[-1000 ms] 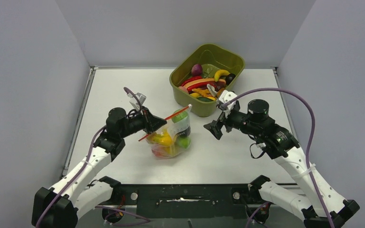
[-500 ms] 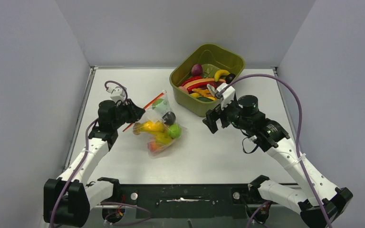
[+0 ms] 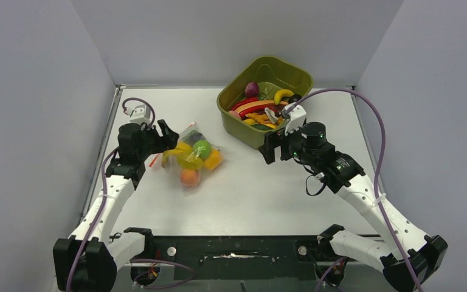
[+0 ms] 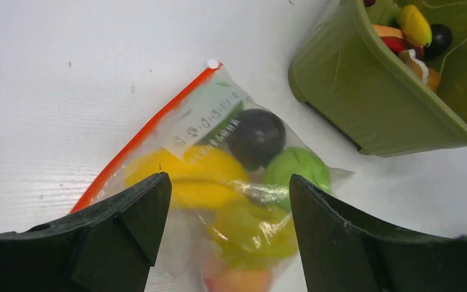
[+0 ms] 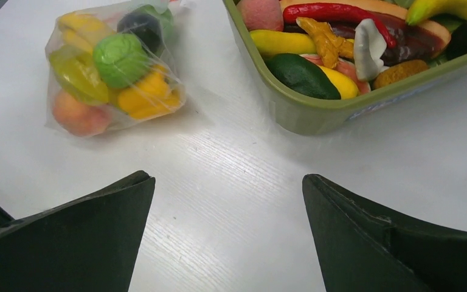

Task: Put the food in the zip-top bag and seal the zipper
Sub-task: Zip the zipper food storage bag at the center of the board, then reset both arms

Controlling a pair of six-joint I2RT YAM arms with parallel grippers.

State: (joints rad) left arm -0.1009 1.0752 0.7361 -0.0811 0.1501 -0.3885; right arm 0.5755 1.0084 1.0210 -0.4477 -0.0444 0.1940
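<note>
Plainly, our left hand (image 4: 228,182) gapes wide, holding nothing; the zip-top bag (image 3: 191,159) of food (image 4: 197,176) lies on the tabletop (image 3: 267,194) just ahead of it, zipper (image 4: 140,137) seemingly shut. Our right hand (image 5: 226,179) gapes too.

Setting: robotics lab test cell. Left arm (image 3: 110,198) and right arm (image 3: 365,194) bolted to a black base rail (image 3: 237,250) at a white tabletop (image 3: 261,194). 3 plain grey panels (image 3: 237,36) box it in. Exposed purple cables (image 3: 378,152). Props: plastic toy food (image 3: 256,108) in an olive-green tub (image 3: 250,136).
</note>
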